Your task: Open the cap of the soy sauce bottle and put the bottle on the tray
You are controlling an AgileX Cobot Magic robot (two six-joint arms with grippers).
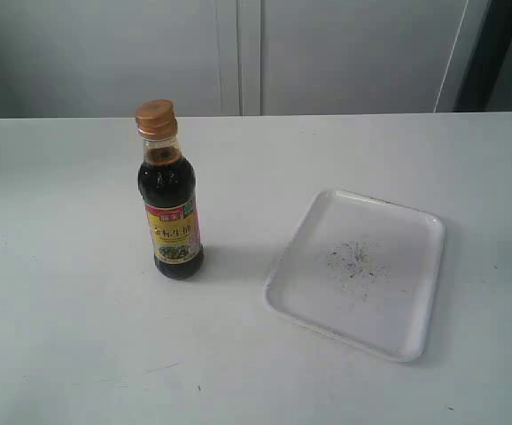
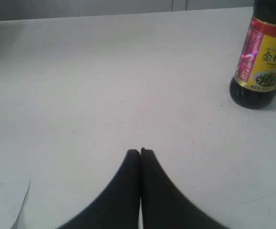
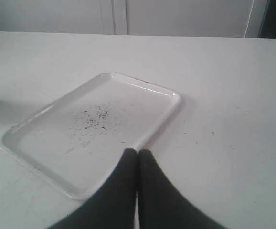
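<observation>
The soy sauce bottle stands upright on the white table, left of centre, its copper-orange cap closed on the neck. Only its lower body and label show in the left wrist view. The white tray with dark specks lies flat to the bottle's right, nothing on it. My left gripper is shut and holds nothing, well short of the bottle. My right gripper is shut too, hanging by the rim of the tray. Neither gripper shows in the exterior view.
A pale wall with cabinet panels runs behind the table's far edge. A white sheet or table corner shows near the left gripper. A dark upright strip stands at the back right.
</observation>
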